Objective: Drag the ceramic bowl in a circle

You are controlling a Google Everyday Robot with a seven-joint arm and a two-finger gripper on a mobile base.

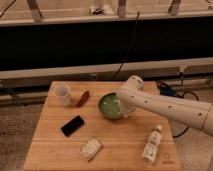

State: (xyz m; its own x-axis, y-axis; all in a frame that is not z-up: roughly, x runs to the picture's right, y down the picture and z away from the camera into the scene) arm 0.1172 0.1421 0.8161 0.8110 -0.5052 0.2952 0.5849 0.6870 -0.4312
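Near edge of wooden table [40, 152]: white packet [91, 148] & plastic bottle [151, 144]. Black phone [73, 125] just behind, left. Mid-table: ceramic bowl [107, 106], upright; gripper [122, 109] was at its right rim, fingers pressed together, hold on rim unclear. Far left: white cup [62, 94], reddish item [84, 98] beside it.

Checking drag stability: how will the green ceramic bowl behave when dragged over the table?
Probably stiff and fairly heavy: the ceramic bowl looks glazed and solid. Wide and shallow, it should slide on the wooden table rather than tip. Glaze may slip at the gripper, at its right rim.
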